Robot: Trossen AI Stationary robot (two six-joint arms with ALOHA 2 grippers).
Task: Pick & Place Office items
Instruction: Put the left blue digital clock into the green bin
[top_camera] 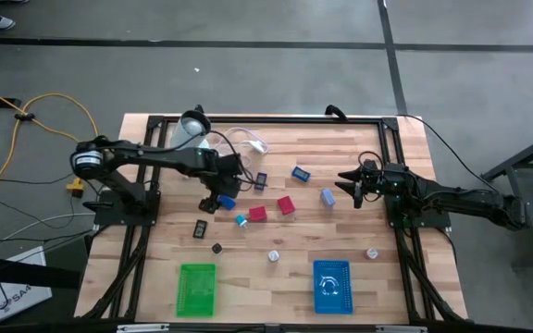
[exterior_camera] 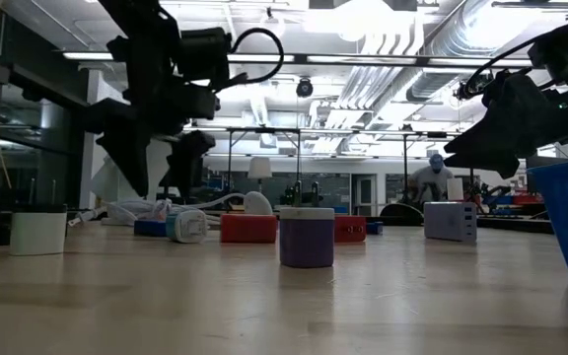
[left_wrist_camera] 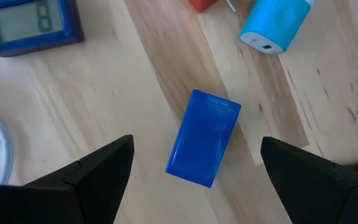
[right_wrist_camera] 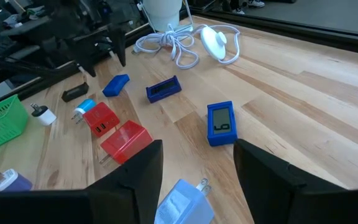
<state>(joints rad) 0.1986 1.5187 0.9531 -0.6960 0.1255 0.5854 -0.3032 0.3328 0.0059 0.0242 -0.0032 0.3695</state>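
Small office items lie scattered on the wooden table (top_camera: pixel 405 148). My left gripper (top_camera: pixel 218 199) is open and hovers over a blue block (left_wrist_camera: pixel 202 138), which lies flat with one finger on either side and clear of it. The same left gripper (exterior_camera: pixel 163 163) hangs above the tabletop in the low view. My right gripper (top_camera: pixel 354 190) is open in the air on the right, beside a pale blue charger (right_wrist_camera: pixel 182 202). Nearby lie a blue clock (right_wrist_camera: pixel 221 123), two red blocks (right_wrist_camera: pixel 126 140), a cyan plug (left_wrist_camera: pixel 272 25) and a black piece (top_camera: pixel 201 228).
A green basket (top_camera: pixel 197 287) and a blue basket (top_camera: pixel 331 285) stand near the table's near edge. A coiled white cable (top_camera: pixel 248 141) and a pale round container (top_camera: pixel 192 125) sit at the far left. Small round pieces (top_camera: pixel 273 255) lie between the baskets and the blocks.
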